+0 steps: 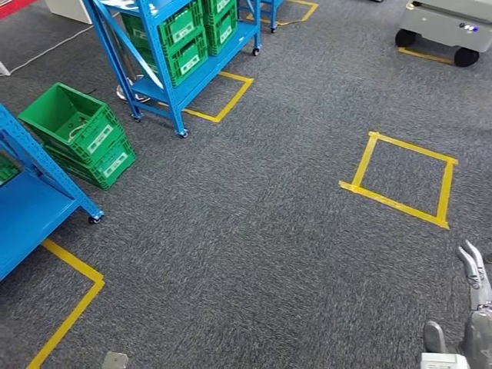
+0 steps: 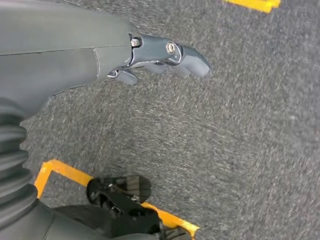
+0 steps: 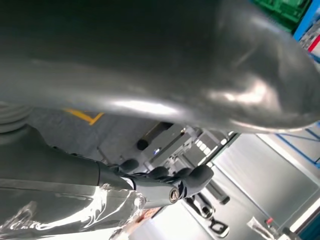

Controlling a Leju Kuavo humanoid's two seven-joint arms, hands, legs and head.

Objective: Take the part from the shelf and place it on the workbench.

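Two hands in play: the right hand (image 3: 166, 185) is empty with fingers open, the left hand (image 2: 151, 55) hangs empty, fingers loosely apart, over carpet.

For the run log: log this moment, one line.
left robot hand: empty, above carpet | right robot hand: empty | blue shelf: ahead-left, green bins

Left hand (image 2: 124, 57): smooth grey thumb cover, dark blue-grey fingers (image 2: 188, 57) pinned with silver screws, ribbed grey cuff. Right hand (image 1: 476, 307), lower right: pale grey, jointed.
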